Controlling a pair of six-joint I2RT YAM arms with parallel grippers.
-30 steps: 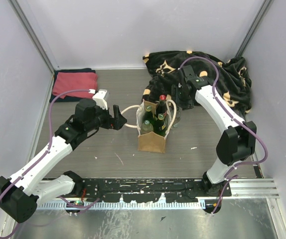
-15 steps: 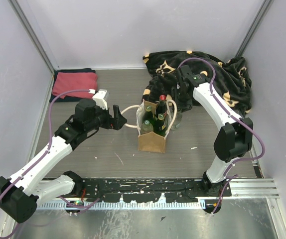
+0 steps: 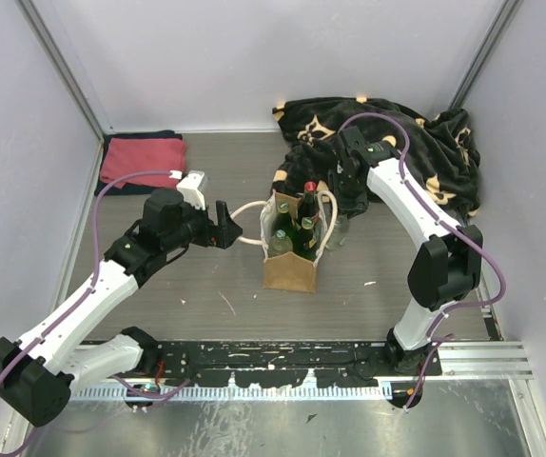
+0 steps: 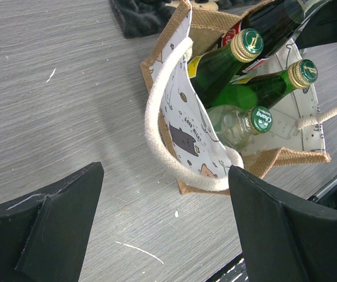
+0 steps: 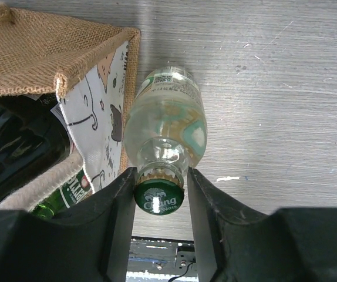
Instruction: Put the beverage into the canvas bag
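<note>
The clear glass bottle with the green crown cap (image 5: pixel 165 123) stands upright on the grey wood-grain table (image 5: pixel 286 88). It is outside the small tan burlap canvas bag with cream rope handles (image 5: pixel 39 53), just beside the bag's wall and on the side that faces the right arm. The right gripper (image 5: pixel 159 176) comes at it from above, so the bottle's long axis runs straight down away from the fingers and the wrist camera looks along it from cap to base. The two black fingers sit close against either side of the cap. They seem to have the bottle by its top, though from this angle I cannot be sure the pads are pressing rather than only touching. From this gripper the bag's open mouth lies toward the robot's left, near at hand but above the bottle's base. The coming move probably needs a vertical lift until the base clears the rim, then a short shift across. The bag already holds several bottles, among them green glass ones with gold caps (image 4: pixel 233 59), so free room looks scarce. The left gripper (image 3: pixel 227 226) hangs on the bag's far side near a rope loop, jaws spread wide and holding nothing.
</note>
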